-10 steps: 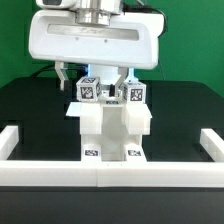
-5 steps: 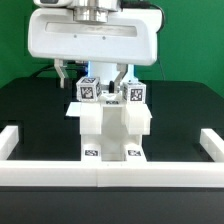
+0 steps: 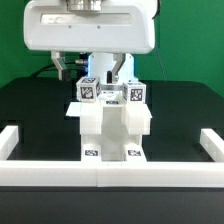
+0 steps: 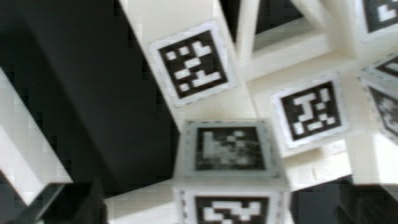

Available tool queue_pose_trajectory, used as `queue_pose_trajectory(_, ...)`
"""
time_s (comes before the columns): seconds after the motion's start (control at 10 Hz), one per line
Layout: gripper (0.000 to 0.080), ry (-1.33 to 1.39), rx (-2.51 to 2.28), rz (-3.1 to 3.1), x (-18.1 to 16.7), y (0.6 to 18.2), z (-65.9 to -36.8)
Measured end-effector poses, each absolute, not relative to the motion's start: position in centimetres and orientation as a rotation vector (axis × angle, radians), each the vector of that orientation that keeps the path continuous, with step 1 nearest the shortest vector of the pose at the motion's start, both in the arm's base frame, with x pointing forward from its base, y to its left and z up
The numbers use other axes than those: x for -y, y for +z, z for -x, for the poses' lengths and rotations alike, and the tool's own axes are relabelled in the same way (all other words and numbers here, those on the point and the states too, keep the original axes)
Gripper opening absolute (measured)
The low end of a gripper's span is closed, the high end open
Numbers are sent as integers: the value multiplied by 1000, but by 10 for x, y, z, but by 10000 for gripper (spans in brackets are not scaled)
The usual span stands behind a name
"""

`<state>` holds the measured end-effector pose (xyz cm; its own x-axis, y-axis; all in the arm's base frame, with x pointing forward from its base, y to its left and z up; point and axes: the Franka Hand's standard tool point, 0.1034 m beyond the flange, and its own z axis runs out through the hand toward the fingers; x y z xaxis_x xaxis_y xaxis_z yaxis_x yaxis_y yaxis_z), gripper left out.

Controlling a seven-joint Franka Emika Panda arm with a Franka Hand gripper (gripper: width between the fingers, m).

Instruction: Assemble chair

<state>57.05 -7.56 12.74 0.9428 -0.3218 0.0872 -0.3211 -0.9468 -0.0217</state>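
the chair (image 3: 110, 118), a chunky white stack of tagged blocks, stands upright on the black table (image 3: 35, 110), its foot against the white rail (image 3: 110, 177), probably so the rail braces it during pressing; it sits directly beneath the gripper (image 3: 95, 70), whose jaws stand spread at full width above the top pieces, holding nothing; the wrist view shows only tagged white blocks (image 4: 199, 62) close below, too crowded to sort; the build looks nearly whole, judging by its shape.
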Motion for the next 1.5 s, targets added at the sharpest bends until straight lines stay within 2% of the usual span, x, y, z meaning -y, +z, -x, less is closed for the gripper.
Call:
queue_pose_trajectory(0.5, 649, -127, -549, 3085, 69, 122, -569)
queue_pose_trajectory(0.6, 561, -126, -553, 3084, 69, 121, -569)
queue_pose_trajectory(0.7, 402, -125, -553, 3084, 69, 121, -569)
queue_pose_trajectory(0.8, 402, -126, -554, 3085, 69, 121, -569)
queue_pose_trajectory(0.9, 288, -129, -555, 3084, 69, 121, -570)
queue_pose_trajectory(1.3, 288, -128, -627, 3069, 69, 121, -569)
queue_pose_trajectory(1.5, 288, -127, -825, 3016, 69, 121, -569)
